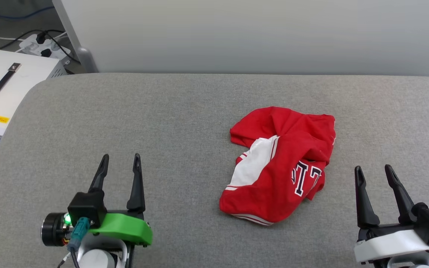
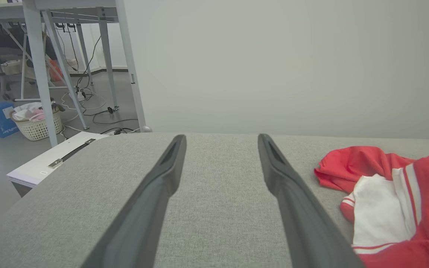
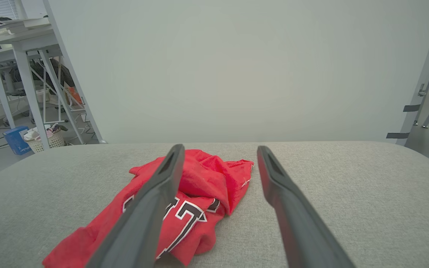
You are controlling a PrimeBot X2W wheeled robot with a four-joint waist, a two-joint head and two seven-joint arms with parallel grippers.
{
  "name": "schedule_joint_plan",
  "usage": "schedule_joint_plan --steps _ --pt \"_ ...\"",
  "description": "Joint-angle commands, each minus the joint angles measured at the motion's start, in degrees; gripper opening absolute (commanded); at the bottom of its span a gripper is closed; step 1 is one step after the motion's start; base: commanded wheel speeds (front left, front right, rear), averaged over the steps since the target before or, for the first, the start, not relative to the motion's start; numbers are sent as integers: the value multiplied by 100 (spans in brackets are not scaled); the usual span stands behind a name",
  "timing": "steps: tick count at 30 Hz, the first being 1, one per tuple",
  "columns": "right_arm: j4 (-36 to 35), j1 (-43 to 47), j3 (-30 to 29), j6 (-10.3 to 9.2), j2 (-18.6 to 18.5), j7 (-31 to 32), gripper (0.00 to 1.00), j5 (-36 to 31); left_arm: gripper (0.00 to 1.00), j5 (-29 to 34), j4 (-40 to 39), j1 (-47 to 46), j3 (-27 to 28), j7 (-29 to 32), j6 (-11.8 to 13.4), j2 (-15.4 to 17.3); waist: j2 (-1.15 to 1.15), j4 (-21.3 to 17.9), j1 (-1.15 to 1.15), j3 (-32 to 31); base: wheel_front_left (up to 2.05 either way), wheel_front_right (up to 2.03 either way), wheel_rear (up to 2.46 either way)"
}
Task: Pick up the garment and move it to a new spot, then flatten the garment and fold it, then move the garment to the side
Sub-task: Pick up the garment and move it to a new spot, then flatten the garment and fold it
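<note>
- Jaws apart both sides, empty, clear of the shirt [image 1: 279,163].
- Likely to pinch several crumpled layers, lifting a wad.
- Could snag surface [image 1: 162,123] cloth too.

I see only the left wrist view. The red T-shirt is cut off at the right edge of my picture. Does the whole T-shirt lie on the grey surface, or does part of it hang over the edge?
Observer: In the head view, the whole garment lies crumpled on the grey padded surface. It is well inside the edges.
Operator: Where is the other gripper, please?
Observer: The right gripper is to the right of the garment. It is open and does not touch it.
Operator: Is any print visible on the cloth?
Observer: Yes. White lettering with dark outlines faces up on the part of the garment nearest the right gripper.
</note>
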Motion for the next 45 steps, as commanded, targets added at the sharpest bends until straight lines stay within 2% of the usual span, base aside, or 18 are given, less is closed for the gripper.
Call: schedule_joint_plan --steps 1,9,17,36,42,45 --pt "19 78 26 -4 -9 -51 100 -37 100 122 22 167 89 -32 -124 -94 0 2 0 -45 0 0 0" --pt "141 258 65 -4 -9 -51 100 -62 100 490 122 486 483 -32 -561 -451 0 19 0 -107 0 0 0" --pt "328 323 91 -4 -9 -51 100 -68 100 711 233 561 724 -32 -776 -634 0 55 0 -114 0 0 0" --pt "385 253 89 -4 -9 -51 100 -4 100 923 363 579 947 -32 -957 -761 0 42 0 -104 0 0 0" --pt "151 -319 -186 -4 -11 -51 100 -45 100 940 356 480 965 -33 -969 -771 0 23 0 45 0 0 0" --pt "50 -783 -236 -4 -246 -51 100 -152 100 945 342 404 953 -33 -966 -775 0 30 0 155 0 0 0"
